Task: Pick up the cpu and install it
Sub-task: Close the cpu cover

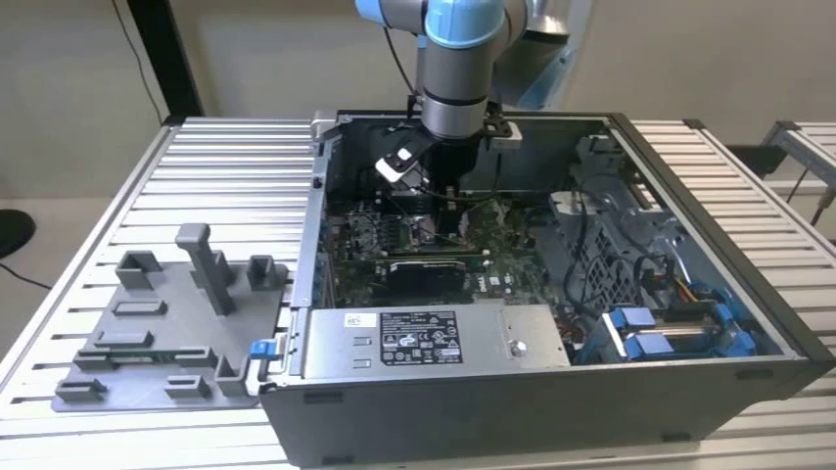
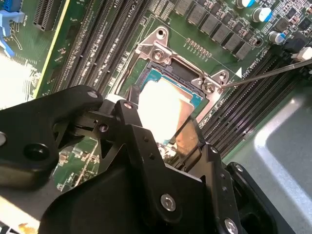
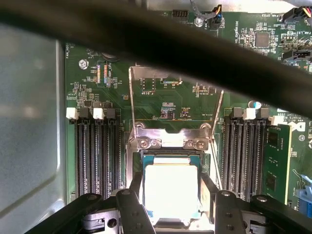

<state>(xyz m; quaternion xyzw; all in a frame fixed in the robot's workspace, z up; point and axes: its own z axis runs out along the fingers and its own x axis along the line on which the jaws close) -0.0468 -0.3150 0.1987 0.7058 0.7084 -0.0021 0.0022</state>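
Workshop, with computer case (image 1: 523, 401) on slatted bench (image 1: 222, 166)

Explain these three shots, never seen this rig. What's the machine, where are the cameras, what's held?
It is one robot arm, its end inside an open computer case on a slatted metal table. The exterior view looks on from outside; both wrist views ride on the arm and look past the gripper at the motherboard. A grey tray of plastic blocks lies on the table at the exterior view's left. The jaws grip the cpu, a silvery square chip, at the open socket.
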